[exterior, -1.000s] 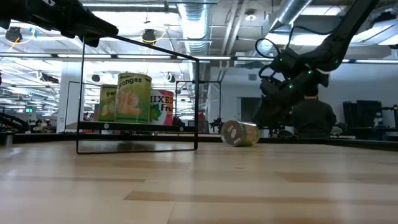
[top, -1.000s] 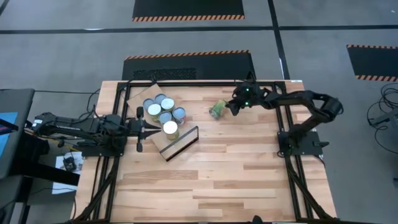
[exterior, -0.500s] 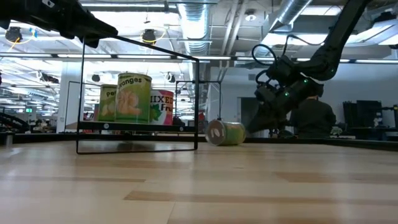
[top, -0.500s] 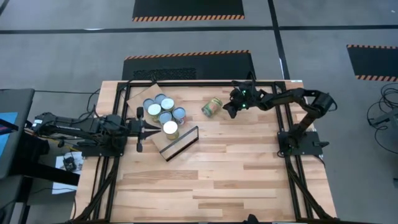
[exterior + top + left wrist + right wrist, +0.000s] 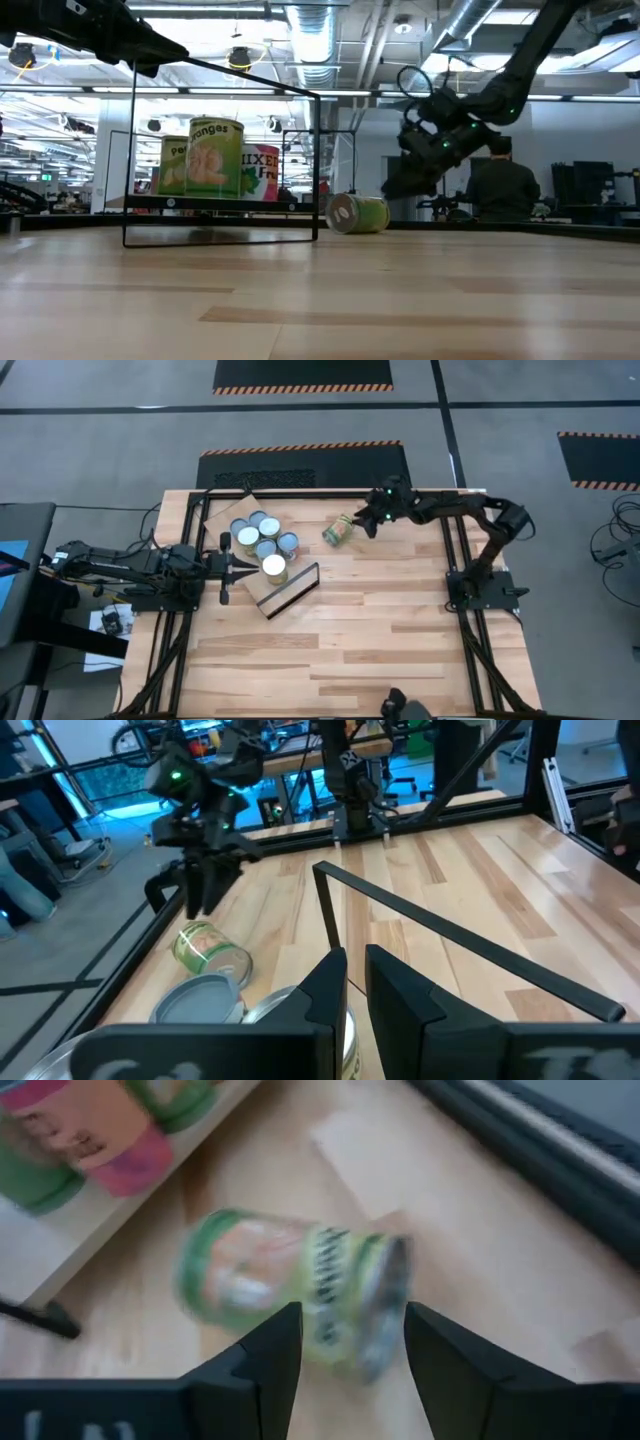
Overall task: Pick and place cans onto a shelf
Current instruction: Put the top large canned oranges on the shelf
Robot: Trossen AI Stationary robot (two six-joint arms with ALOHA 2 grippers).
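Note:
Several cans (image 5: 262, 540) stand upright, close together, on the shelf (image 5: 282, 588), a pale plywood panel with a black open frame (image 5: 225, 205). One green-labelled can (image 5: 340, 531) lies on its side on the table to the shelf's right. My right gripper (image 5: 366, 525) is open just to that can's right. In the right wrist view the can (image 5: 290, 1285) lies just past its fingertips. My left gripper (image 5: 240, 567) waits shut at the shelf's left side, level, with nothing between its fingers (image 5: 335, 982). My right gripper comes slanting down from the table's right toward the lying can's silver end (image 5: 385, 1315). Its open fingers stand just short of that end. Whether either finger touches the can, I cannot tell.
Black frame rails (image 5: 452, 550) run along the table's left, right and far sides. The near half of the tabletop (image 5: 340, 650) is bare wood. A person (image 5: 500, 190) stands in the room beyond the far edge.
The lying can has rolled a short way toward the table's left, nearer the shelf. My right gripper has followed it, moving left and toward the far edge, and has rolled about its own axis.

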